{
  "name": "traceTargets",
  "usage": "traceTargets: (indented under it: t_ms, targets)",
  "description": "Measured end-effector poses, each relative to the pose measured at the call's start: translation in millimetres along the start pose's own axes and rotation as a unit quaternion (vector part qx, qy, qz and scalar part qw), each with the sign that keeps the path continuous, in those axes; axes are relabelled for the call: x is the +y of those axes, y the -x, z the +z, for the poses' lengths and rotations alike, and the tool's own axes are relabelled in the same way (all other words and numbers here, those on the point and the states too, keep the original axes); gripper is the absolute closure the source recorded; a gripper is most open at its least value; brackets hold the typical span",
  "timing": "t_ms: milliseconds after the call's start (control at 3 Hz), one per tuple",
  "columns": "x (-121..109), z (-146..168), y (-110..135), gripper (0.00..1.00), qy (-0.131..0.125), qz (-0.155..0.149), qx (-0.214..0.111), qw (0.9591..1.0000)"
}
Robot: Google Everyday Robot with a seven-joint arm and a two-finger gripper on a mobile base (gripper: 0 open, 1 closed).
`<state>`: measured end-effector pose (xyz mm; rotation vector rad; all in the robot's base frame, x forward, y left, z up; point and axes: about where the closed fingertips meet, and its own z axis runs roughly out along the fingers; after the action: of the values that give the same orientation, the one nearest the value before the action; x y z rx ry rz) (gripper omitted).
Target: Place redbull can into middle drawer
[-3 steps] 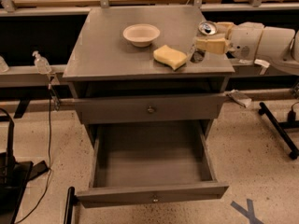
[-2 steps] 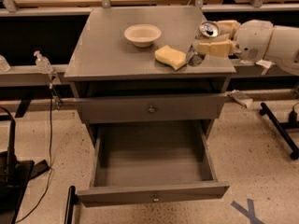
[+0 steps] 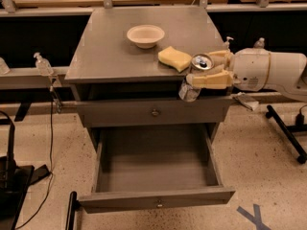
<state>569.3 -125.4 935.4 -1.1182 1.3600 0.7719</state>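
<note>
Redbull can [image 3: 200, 63], silvery, pull-tab top shiny, markings hard to make out and mid-body hidden behind a beige finger [image 3: 213, 80], tilted at the front right edge of the cabinet top [image 3: 110, 47], right of white bowl [image 3: 145, 35] and yellow sponge [image 3: 174, 58], clamped in the gripper [image 3: 202, 69], middle drawer [image 3: 157, 200] pulled out lower down, bare grey floor showing.

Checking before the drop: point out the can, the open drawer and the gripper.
can [image 3: 202, 61]: camera view, its top.
drawer [image 3: 154, 166]: camera view, bare floor.
gripper [image 3: 198, 68]: camera view, between fingertips, round the can.
</note>
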Motion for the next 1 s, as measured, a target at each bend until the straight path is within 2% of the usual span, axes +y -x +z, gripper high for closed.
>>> traceTargets:
  t_ms: [333,667,1000]
  targets:
    - [0.0,0.1,0.0,1.0,0.0,0.0,0.0,1.0]
    - [3.5,2.4,-16.9,1.0,-0.001,0.015,-0.009,0.9998]
    - [22.1,-4.6,-79.4,1.0,-0.033,0.061,-0.08,0.9944]
